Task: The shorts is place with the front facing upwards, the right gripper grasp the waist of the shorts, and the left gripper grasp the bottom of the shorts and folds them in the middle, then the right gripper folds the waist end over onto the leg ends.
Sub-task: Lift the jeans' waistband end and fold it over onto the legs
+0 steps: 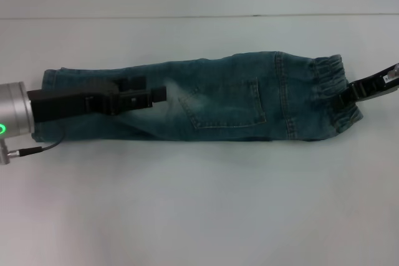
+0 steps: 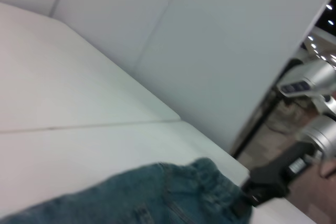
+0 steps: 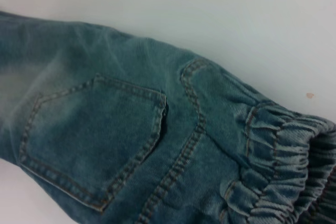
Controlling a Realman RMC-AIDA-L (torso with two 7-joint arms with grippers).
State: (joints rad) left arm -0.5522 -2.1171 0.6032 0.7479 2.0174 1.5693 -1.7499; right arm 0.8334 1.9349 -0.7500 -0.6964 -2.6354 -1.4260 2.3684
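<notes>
The denim shorts [image 1: 206, 98] lie folded lengthwise into 1 long strip across the middle of the head view, on the pale desk [image 1: 199, 216]. The leg hems sit at the left of the frame and the gathered elastic waist [image 1: 333, 95] at the right. 1 stitched patch pocket [image 1: 227, 104] faces up, a little right of centre.

The left end effector [image 1: 159, 93] reaches in from the left edge of the head view, and its black body lies over the leg portion of the strip. Its tip points toward the pocket and holds no cloth, its fingers standing apart, though I cannot tell how far. A thin cable [image 1: 34, 149] trails from the silver arm segment at the frame's lower left.

The right end effector [image 1: 350, 95] comes in from the right edge of the head view and meets the waist at its outer edge. Its dark tip touches the elastic band, though whether it has pinched the fabric cannot be told.

In the right wrist view the pocket fills the lower left and the ruched waist fills the lower right. In the left wrist view the waist end shows at the bottom centre, with the right end effector's dark tip against it.
</notes>
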